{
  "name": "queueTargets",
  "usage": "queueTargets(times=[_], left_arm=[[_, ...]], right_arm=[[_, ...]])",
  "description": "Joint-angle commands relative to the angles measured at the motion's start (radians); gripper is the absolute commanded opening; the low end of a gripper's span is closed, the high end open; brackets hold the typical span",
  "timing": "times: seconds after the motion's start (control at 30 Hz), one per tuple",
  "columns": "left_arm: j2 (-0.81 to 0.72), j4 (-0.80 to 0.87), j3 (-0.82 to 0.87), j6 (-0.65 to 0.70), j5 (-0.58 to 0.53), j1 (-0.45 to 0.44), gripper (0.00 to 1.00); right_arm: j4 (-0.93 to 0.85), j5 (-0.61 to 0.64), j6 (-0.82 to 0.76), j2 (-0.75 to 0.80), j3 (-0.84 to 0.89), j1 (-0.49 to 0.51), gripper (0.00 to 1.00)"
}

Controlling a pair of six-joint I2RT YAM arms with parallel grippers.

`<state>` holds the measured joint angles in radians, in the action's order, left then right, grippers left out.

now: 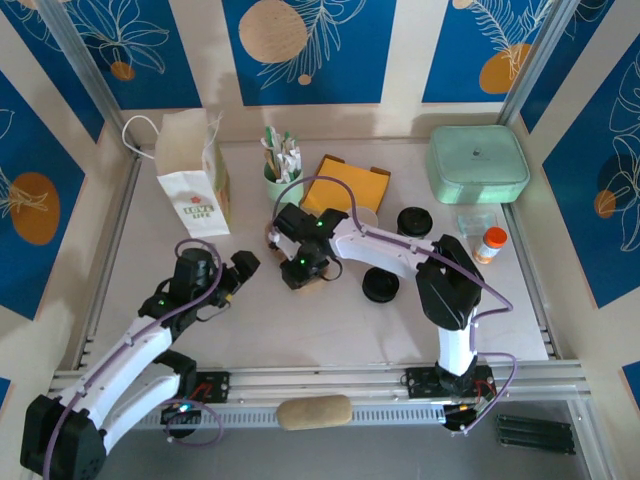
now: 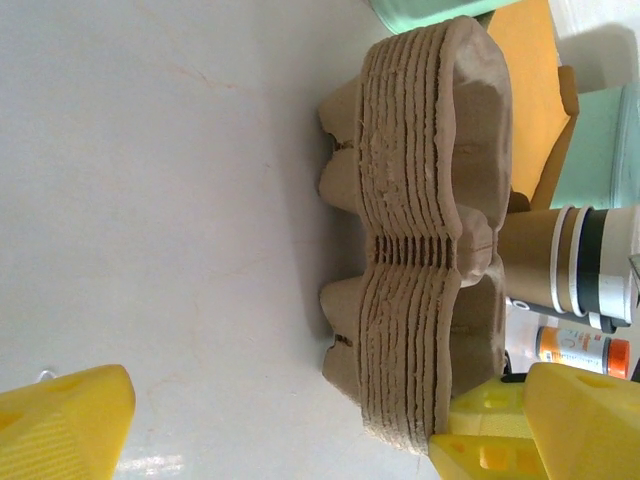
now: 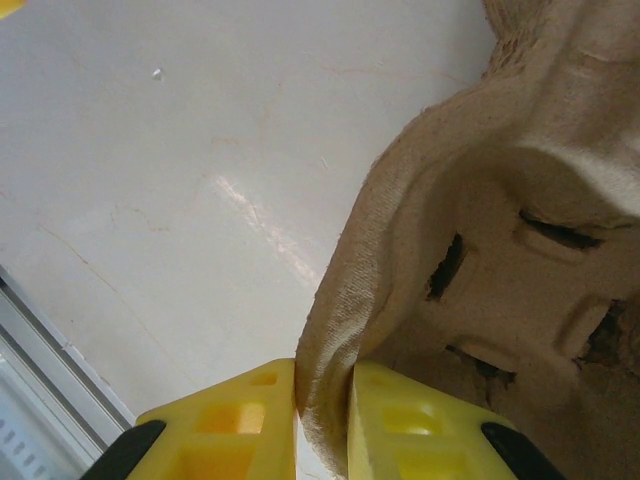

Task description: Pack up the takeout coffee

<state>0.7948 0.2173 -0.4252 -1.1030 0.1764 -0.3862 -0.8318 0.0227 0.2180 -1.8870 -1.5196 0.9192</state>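
Two arms are seen from above. The right arm (image 1: 400,250) is stretched leftward across the desk (image 1: 300,320), and its jaws are set down on the carrier stack (image 1: 318,278) at mid-desk. The left jaws are held released, just to the left of that stack. The takeout coffee cup (image 1: 363,217) is judged to be the pale round mouth beside the orange envelope (image 1: 345,185), behind and to the right of the right jaws. A black lid (image 1: 415,221) is placed further right of it.

From the left wrist, the left jaws are seen spread wide with nothing between them, and one yellow pad (image 2: 70,420) is shown at the lower left. The carrier stack (image 2: 420,230) is stood directly ahead on the desk (image 2: 150,200). The cup (image 2: 575,265) is found beyond it, upright, with its banded rim uppermost. Its long axis is thus taken as vertical, and the way to it from the left is blocked by the stack.

From the right wrist, the right jaws are seen clenched on the rim of the carrier stack (image 3: 500,250), with the pulp wall pinched between the yellow pads (image 3: 230,420).

The right arm is judged the nearer to the cup, but its jaws are occupied. The left jaws are free but kept well apart from the cup by the stack.
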Motion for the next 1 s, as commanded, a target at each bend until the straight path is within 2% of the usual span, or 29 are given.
queueTargets(times=[0.0,0.13,0.23,0.5,0.73,0.97], left_arm=[[0.007,-0.031,0.005,-0.008,0.027,0.01,0.99],[0.018,-0.046,0.006,-0.008,0.04,0.01,1.0],[0.026,-0.057,0.005,-0.01,0.048,0.01,0.99],[0.026,-0.062,0.007,-0.008,0.055,0.01,0.99],[0.028,-0.073,0.012,-0.011,0.055,0.01,0.99],[0.03,-0.073,0.006,-0.01,0.059,0.011,0.99]], right_arm=[[-0.019,-0.05,0.015,0.047,-0.033,-0.005,0.18],[-0.015,-0.055,0.018,0.039,-0.03,-0.006,0.19],[-0.018,-0.051,0.018,0.031,-0.028,-0.007,0.28],[-0.047,0.013,-0.017,0.087,-0.008,-0.033,0.37],[-0.049,0.103,0.029,0.136,0.021,-0.1,0.37],[-0.081,0.177,0.101,0.085,0.008,-0.152,0.36]])
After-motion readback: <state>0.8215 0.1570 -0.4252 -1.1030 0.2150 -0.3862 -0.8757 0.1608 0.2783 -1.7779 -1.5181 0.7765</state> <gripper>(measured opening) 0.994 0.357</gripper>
